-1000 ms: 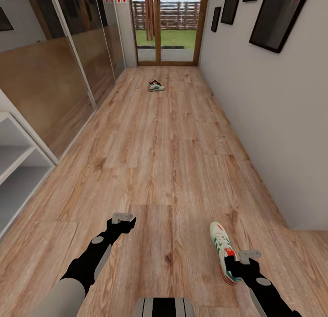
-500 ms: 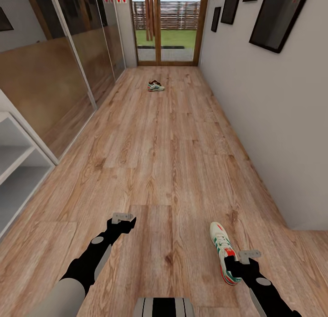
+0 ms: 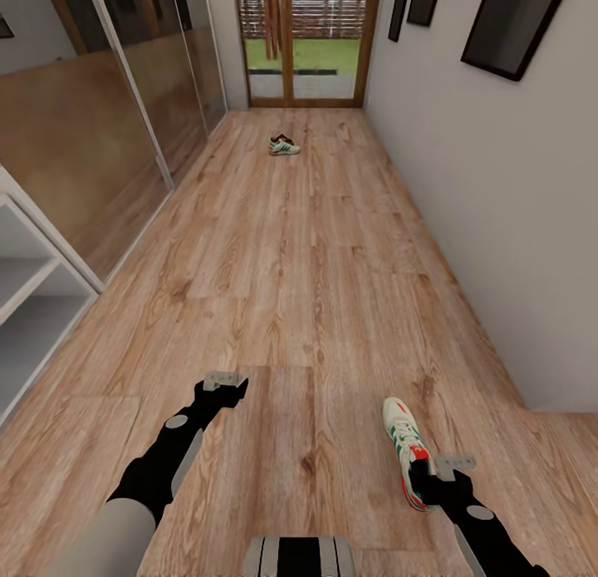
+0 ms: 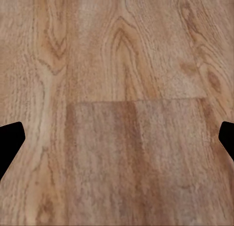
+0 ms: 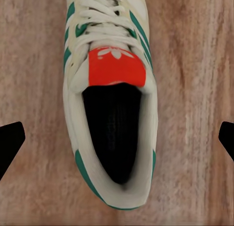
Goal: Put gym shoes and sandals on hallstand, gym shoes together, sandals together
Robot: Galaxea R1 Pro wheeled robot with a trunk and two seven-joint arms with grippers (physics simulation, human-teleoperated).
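One cream-white gym shoe (image 3: 404, 444) with green stripes and a red tongue lies on the corridor floor (image 3: 299, 261) at the near right. My right gripper (image 3: 425, 479) hangs open right over the heel end of this shoe (image 5: 111, 89), one finger on each side of it and neither touching. A second gym shoe (image 3: 285, 147) lies far down the corridor, with a small dark brown shape (image 3: 279, 137) against it, too small to tell if it is a sandal. My left gripper (image 3: 226, 391) is open over bare planks (image 4: 117, 65).
A white open shelf unit (image 3: 33, 299) stands at the left edge; I cannot tell if it is the hallstand. Glossy sliding panels (image 3: 100, 120) line the left side, a pale wall (image 3: 498, 228) the right, and a glass door (image 3: 303, 37) closes the far end.
The head camera has tipped down slightly, so the whole picture has shifted up. The near gym shoe keeps its place, but my left gripper has moved slightly forward.
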